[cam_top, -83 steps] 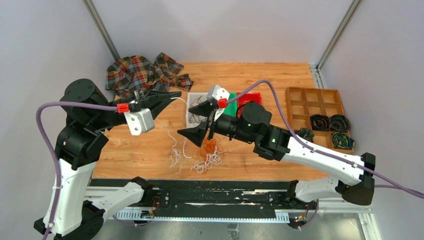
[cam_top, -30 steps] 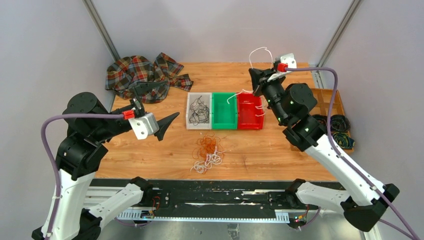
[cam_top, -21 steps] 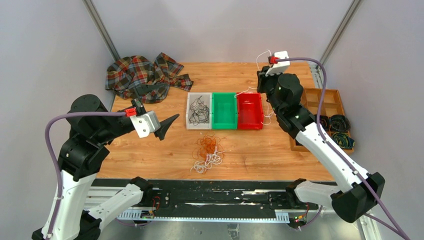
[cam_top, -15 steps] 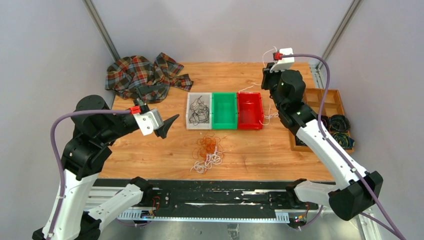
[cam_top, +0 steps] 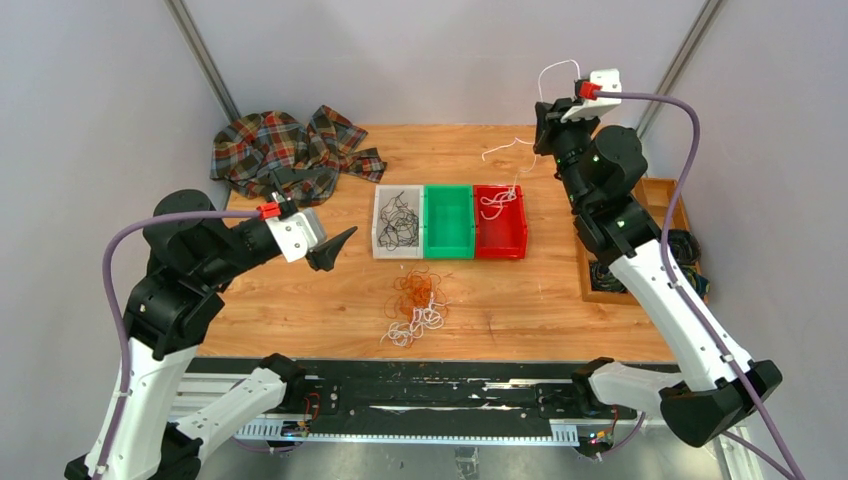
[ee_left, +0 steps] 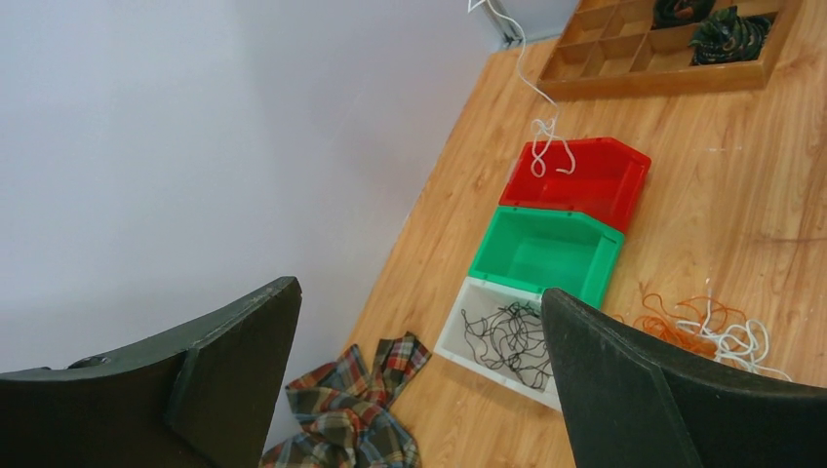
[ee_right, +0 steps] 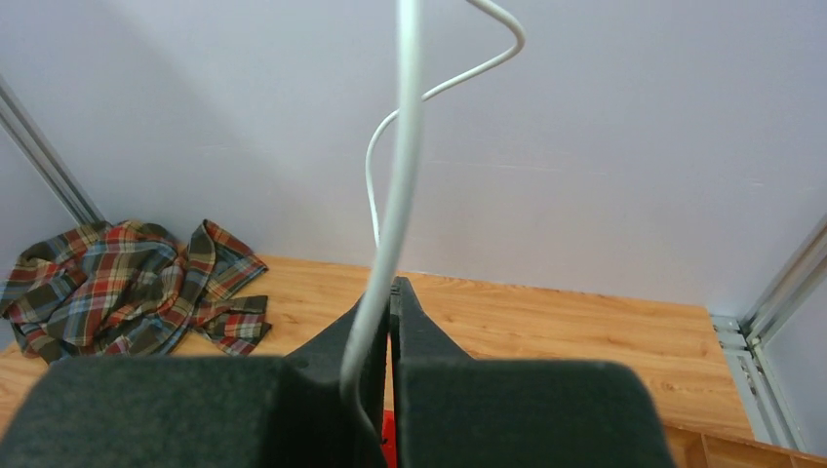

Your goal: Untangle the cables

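My right gripper (cam_top: pixel 545 112) is raised high over the table's far right, shut on a white cable (cam_top: pixel 495 203). The cable loops above the jaws and trails down, its lower end dangling above the red bin (cam_top: pixel 518 235). In the right wrist view the white cable (ee_right: pixel 400 195) runs up from between the shut fingers (ee_right: pixel 419 327). A tangle of orange and white cables (cam_top: pixel 415 305) lies on the wood in front of the bins. Black cables (cam_top: pixel 398 222) lie in the white bin (cam_top: pixel 379 240). My left gripper (cam_top: pixel 335 247) hovers left of the bins, open and empty, its fingers (ee_left: pixel 224 356) wide apart.
A green bin (cam_top: pixel 448 222) stands between the white and red ones. A plaid cloth (cam_top: pixel 285 150) lies at the back left. A wooden organiser tray (cam_top: pixel 662 195) with dark coiled cords (cam_top: pixel 685 275) sits at the right edge, partly behind my right arm.
My right gripper has taken the white cable from my left gripper, carried it back and right, then risen; the cable's end now hangs above the red bin. The left gripper let go and stayed open.
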Tool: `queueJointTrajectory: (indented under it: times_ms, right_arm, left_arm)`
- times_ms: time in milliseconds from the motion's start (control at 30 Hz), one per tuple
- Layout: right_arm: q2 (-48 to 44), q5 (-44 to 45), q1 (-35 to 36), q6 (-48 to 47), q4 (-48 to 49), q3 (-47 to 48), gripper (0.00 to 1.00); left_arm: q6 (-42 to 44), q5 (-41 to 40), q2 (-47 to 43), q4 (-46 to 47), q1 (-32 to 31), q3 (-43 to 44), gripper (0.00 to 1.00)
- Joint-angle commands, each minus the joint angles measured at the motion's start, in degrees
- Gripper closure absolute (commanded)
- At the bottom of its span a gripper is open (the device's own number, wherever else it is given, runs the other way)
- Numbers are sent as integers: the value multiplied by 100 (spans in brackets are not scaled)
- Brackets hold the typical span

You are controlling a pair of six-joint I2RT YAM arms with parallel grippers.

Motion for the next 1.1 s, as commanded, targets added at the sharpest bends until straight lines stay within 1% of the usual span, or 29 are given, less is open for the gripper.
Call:
queueJointTrajectory:
  times_ms: [0,833,967,1067]
  right_arm:
    - [7,-163,-138,8,-1,184,99]
    - [1100,-87,-151,-123,197,-677,100]
    - [1178,52,-151,-260,251,-892,99]
    - [1324,385,-151,-436,168,-1015,99]
  left_arm:
    - [-161,-60,26,101,-24,141,2]
    - [-38,-118,-97,31,-29,133,2]
    - [-38,-126,-93,34,-26,124,2]
    - [-38,-115,-84,36,-24,127,2]
